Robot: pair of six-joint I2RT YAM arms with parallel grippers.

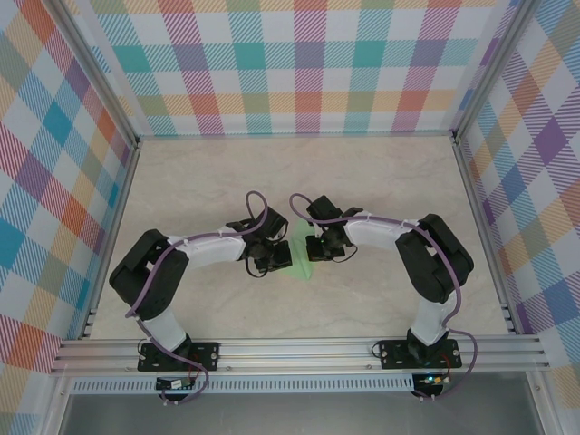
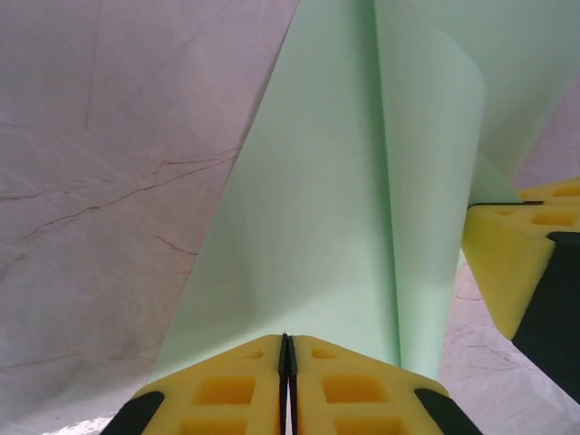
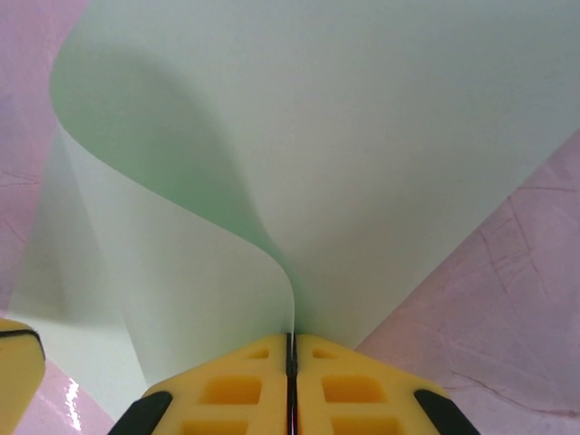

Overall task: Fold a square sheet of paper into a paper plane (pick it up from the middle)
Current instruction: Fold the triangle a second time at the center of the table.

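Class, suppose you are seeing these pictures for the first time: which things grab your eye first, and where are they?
The mint-green sheet of paper stands out first, curling up near the middle of the marbled table. It is pinched from one side by the right claw, while the left claw hovers over it, both yellow-tipped. Loud multicoloured plaid walls rise around the table.

The left gripper [image 2: 287,343] had its yellow fingers pressed together at the bottom of the frame, hovering over the pale green sheet of paper [image 2: 317,227]. The sheet rose away from them, one flap curling over along a lengthwise fold. At the right edge the right gripper [image 2: 480,210] gripped the sheet. The veined, marbled table [image 2: 109,181] lay beneath.
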